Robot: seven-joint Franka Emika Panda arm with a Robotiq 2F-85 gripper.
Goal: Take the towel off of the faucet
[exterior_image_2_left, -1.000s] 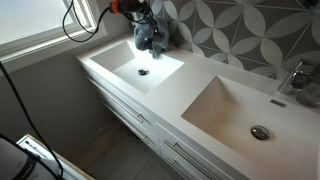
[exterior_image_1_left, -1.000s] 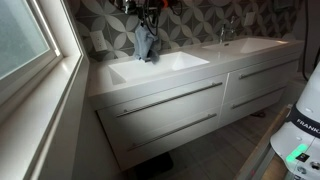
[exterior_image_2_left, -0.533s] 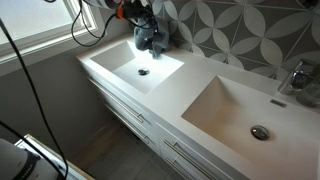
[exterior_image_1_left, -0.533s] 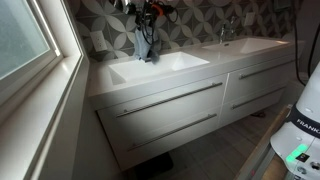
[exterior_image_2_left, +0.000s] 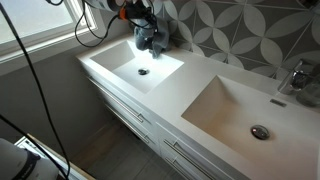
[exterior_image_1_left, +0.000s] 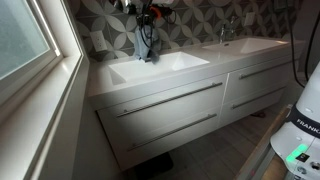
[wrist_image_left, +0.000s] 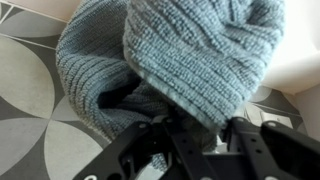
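One towel (exterior_image_2_left: pixel 150 36), one claw (exterior_image_2_left: pixel 137 17), and the gripping step is getting under way! The grey-blue knit is bunching over the hidden faucet at 12 o'clock of the basin (exterior_image_2_left: pixel 108 62) sunk in the white worktop (exterior_image_2_left: pixel 190 80). In the wrist view the cloth is filling the frame from 12 o'clock, and the claw at 6 o'clock is pinching a fold of it, still closing on the towel by my reading. Next, I'm judging, it's calling for a steady pull up and away from the patterned wall (exterior_image_2_left: pixel 230 30), keeping that pinch until the fabric is clearing the spout. Against a second ago, the towel in an exterior view (exterior_image_1_left: pixel 147 42) is looking about as wide.
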